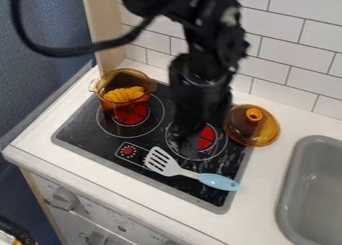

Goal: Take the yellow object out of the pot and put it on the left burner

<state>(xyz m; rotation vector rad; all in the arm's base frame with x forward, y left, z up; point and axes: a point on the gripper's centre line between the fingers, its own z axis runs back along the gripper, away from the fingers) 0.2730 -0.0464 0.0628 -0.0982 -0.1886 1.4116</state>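
In the pot, yellow object.

The open mouth of the pot gives a way down from above to the yellow object, with the pot's walls standing around it; the wooden panel and tiled wall bound the room behind; the front part of the left burner lies open, while the pot blocks its rear; a gap runs between the pot and the gripper, which hangs over the right burner; right of that stands the lid; the spatula lies low across the front.
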